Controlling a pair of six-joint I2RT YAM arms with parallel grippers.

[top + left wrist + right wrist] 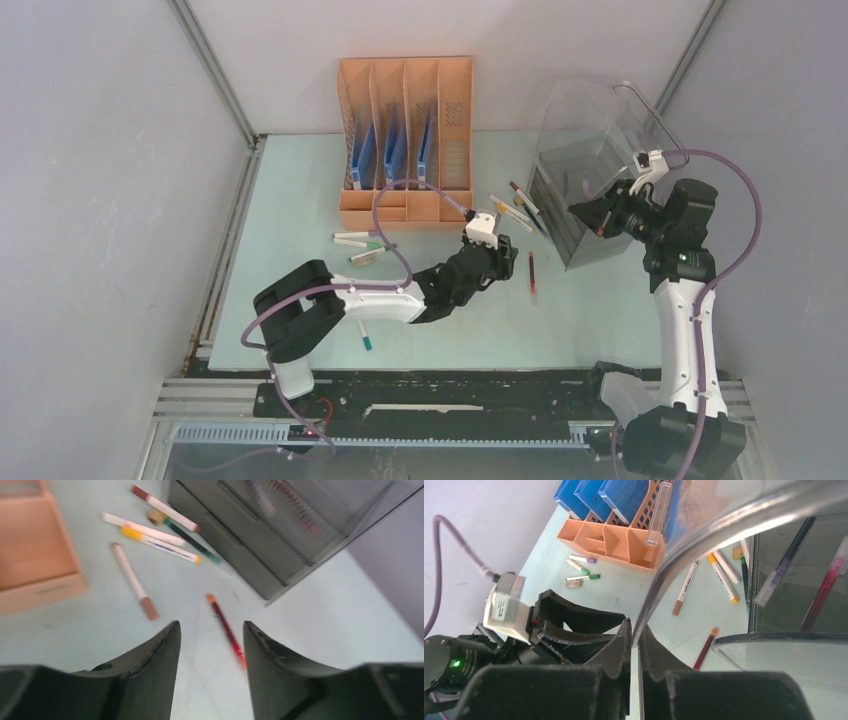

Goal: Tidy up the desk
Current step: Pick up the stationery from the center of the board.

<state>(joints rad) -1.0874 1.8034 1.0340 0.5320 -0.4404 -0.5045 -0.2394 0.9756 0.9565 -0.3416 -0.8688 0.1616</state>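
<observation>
Left wrist view shows your left gripper [210, 630] spread, with nothing between its fingers. It hangs over the red pen [221, 620], which lies on the desk [320, 630] just in front of the bin [260, 550].

The desk is the pale green top that runs from the arms' bases back to the grey walls. The rack [405, 130] stands at its back and the bin at its back right. You cannot take hold of the desk. It looks stiff, flat and smooth, so expect round pens to roll or skid when nudged. Press down on it gently, since it likely will not give.

The pen is probably light, stiff and slick. Take it at mid-barrel, with the fingers across its length, and close squarely so it does not squirt out. More markers [150, 530] lie close together beyond it, near the bin.

Your right gripper [635, 630] is pinched on the edge of the bin's clear lid [724, 525]. That thin plastic probably flexes, so hold it steady and do not twist.
</observation>
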